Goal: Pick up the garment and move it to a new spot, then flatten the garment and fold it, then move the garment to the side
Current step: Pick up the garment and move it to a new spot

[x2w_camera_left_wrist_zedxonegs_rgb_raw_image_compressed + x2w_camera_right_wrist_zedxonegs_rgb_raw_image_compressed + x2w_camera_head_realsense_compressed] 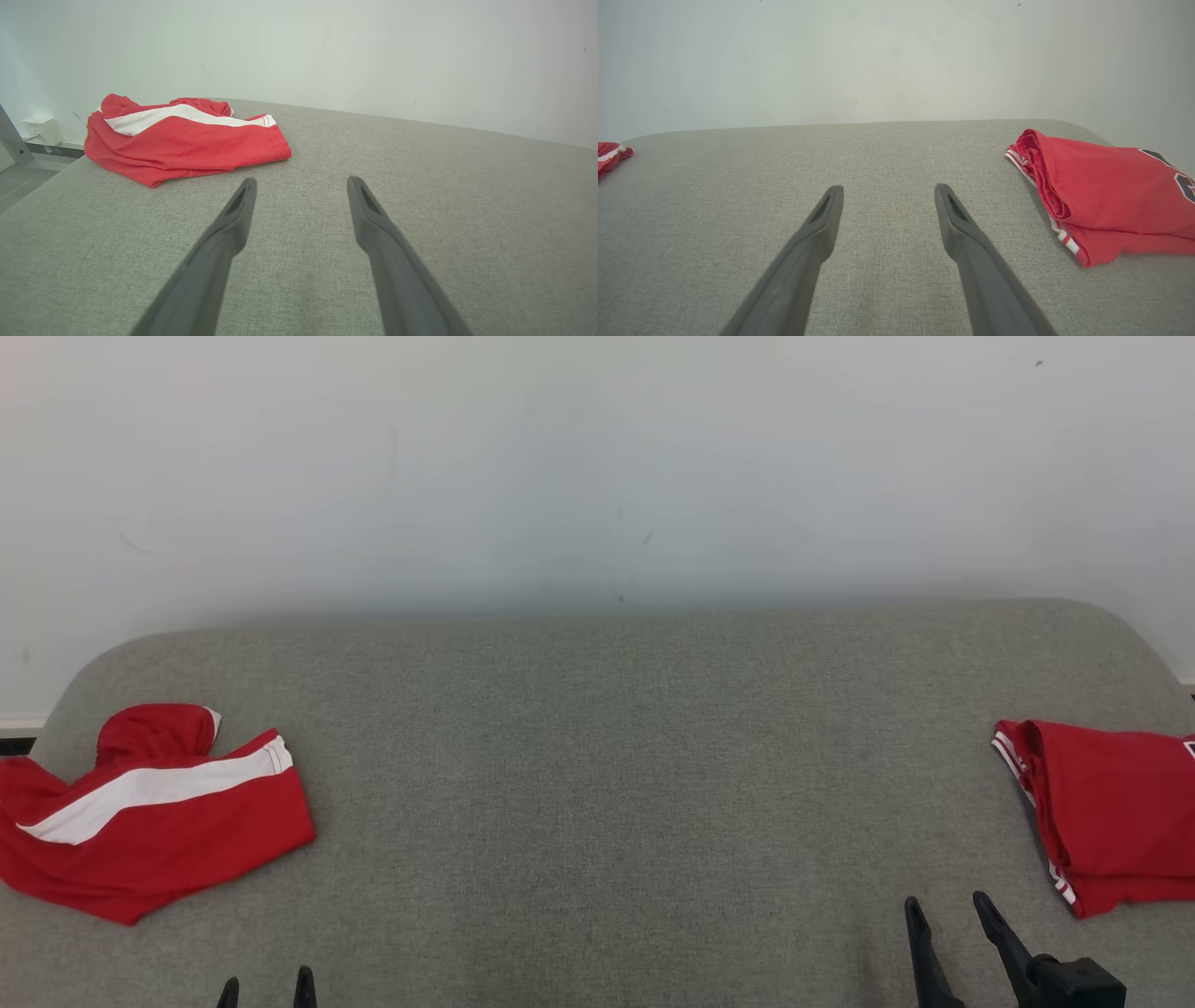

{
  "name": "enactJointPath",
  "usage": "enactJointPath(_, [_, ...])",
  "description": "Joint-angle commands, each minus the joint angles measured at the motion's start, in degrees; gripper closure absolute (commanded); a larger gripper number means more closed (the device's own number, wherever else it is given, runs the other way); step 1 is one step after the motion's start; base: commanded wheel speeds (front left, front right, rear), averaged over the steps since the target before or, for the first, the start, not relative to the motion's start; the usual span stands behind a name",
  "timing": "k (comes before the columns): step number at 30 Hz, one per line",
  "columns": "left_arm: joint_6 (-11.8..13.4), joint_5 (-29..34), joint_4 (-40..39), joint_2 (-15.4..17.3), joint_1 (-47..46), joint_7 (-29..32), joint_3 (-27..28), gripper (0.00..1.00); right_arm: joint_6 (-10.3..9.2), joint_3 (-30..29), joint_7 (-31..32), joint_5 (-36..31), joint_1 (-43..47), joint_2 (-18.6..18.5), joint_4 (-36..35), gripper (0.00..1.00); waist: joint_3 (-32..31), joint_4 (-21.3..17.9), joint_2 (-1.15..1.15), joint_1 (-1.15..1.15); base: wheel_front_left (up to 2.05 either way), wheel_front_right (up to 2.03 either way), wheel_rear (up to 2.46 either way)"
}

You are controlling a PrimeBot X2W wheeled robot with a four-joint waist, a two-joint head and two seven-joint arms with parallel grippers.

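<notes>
Left tool point(266, 987) and right tool point(946, 903) hover low, spread apart, empty; crumpled red garment point(149, 812) likely awaits pickup, folded garment point(1111, 812) apparently set aside.

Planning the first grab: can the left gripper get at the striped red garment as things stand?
Probably yes. The left gripper is open, and just bare grey surface lies between it and the striped garment, ahead to its left, with nothing on top.

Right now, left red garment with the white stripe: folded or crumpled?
Crumpled. The striped garment lies bunched in uneven layers at the left end of the grey surface, stripe slanting, edges ragged.
</notes>
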Motion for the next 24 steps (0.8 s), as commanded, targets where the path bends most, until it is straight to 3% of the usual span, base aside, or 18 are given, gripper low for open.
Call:
enactJointPath(1, [0.0, 0.3, -0.2, 0.0, 0.4, -0.2, 0.0, 0.0, -0.17, -0.2, -0.4, -0.3, 0.2, 0.2, -0.1, 0.0, 0.1, 0.0, 0.0, 0.0, 0.0, 0.0, 0.0])
enactJointPath(17, [0.0, 0.6, 0.6, 0.8, -1.0, -0.2, -0.8, 0.0, -0.16, -0.5, -0.5, -0.5, 0.7, 1.6, -0.2, 0.0, 0.8, 0.9, 0.0, 0.0, 0.0, 0.0, 0.0])
enactJointPath(24, [0.0, 0.6, 0.9, 1.1, -1.3, -0.2, -0.9, 0.0, -0.16, -0.3, -0.5, 0.1, 0.1, 1.6, -0.8, 0.0, 1.0, 5.1, 0.0, 0.0, 0.0, 0.0, 0.0])
